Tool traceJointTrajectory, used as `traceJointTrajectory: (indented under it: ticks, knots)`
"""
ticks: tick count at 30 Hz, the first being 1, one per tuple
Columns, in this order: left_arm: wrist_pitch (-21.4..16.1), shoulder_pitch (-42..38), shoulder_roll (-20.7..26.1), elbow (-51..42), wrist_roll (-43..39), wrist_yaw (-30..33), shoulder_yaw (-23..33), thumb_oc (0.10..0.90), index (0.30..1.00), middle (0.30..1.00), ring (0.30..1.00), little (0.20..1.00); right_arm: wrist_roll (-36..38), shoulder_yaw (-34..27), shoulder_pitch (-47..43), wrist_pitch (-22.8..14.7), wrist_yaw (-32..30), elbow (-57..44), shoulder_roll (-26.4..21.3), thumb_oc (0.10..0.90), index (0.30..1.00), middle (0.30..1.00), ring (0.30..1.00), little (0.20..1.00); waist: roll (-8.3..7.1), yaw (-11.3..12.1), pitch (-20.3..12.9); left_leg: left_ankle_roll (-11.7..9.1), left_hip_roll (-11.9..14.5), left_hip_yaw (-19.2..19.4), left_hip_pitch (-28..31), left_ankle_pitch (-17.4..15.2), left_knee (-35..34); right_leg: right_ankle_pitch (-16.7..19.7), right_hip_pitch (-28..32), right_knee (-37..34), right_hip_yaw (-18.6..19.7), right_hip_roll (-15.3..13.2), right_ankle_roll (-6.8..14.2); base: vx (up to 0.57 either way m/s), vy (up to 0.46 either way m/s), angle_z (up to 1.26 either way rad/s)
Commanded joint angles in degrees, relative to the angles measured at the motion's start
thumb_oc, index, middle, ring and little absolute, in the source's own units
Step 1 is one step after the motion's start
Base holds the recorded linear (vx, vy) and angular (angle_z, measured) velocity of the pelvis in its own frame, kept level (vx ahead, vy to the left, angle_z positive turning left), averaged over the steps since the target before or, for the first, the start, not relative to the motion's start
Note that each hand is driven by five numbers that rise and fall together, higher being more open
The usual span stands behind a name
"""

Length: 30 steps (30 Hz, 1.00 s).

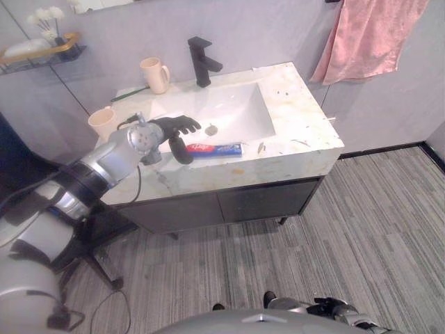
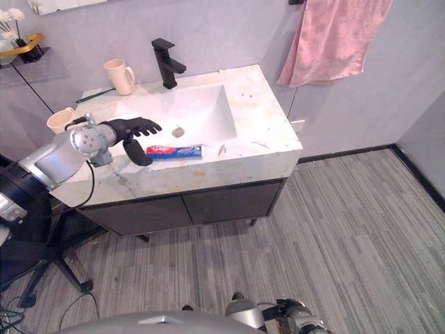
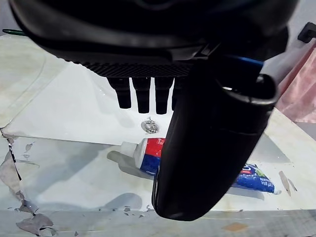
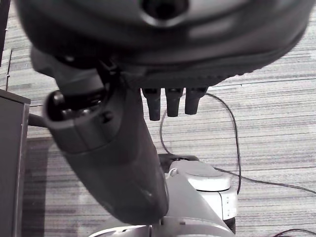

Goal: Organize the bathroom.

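Hovering over counter (image 1: 306,118): left hand (image 1: 177,132), fingers spread, empty. Toothpaste tube (image 1: 214,149) just beside thumb: light, soft, likely slippery; pinch mid-body.

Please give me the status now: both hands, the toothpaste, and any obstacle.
Left hand open above toothpaste tube, no grasp. Right hand idle, open, low by floor. Tube flat on counter before the sink. No obstacle.

Both eye views look down from the robot's head at the vanity counter (image 1: 292,104) and striped floor (image 2: 348,236) — the same scene, slightly shifted. The left wrist view faces the sink (image 3: 74,108) very closely; the right wrist view faces the floor.
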Motion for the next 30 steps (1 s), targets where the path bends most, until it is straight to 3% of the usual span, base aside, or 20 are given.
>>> traceJointTrajectory:
  ticks: [1, 22, 30]
  knots:
    - [-0.19, -12.21, 3.08, 1.37, 3.69, 2.45, 3.29, 0.8, 0.9, 0.9, 0.9, 0.9, 1.01, 1.2, -0.19, 0.05, 0.29, 1.66, -2.39, 0.8, 0.9, 0.9, 0.9, 0.9, -0.24, 0.12, -1.93, 0.61, -0.94, 6.87, 1.26, -5.47, 4.24, -8.77, -1.16, 5.14, -1.84, -0.2, 4.13, 0.0, 0.0, 0.0]
    - [4.56, -14.2, 4.28, -2.99, 2.89, -3.27, 3.01, 0.8, 0.9, 0.9, 0.9, 0.9, 1.93, 1.64, -0.85, 0.42, 0.21, 1.6, -2.77, 0.8, 0.9, 0.9, 0.9, 0.9, -0.3, 0.7, -1.46, 0.57, -1.09, 5.92, 1.13, -5.28, 4.16, -8.88, -1.14, 5.33, -2.12, -0.06, 4.03, 0.0, 0.0, 0.0]
    - [4.5, -14.7, 5.02, -2.51, 2.97, -2.62, 2.94, 0.8, 0.9, 0.9, 0.9, 0.9, 2.22, 1.62, -0.46, 0.33, 0.21, 1.52, -2.88, 0.8, 0.9, 0.9, 0.9, 0.9, -0.19, 0.68, -1.29, 0.5, -1.08, 5.96, 0.9, -5.18, 4.36, -8.9, -1.18, 5.4, -2.37, -0.12, 4.0, 0.0, 0.0, 0.0]
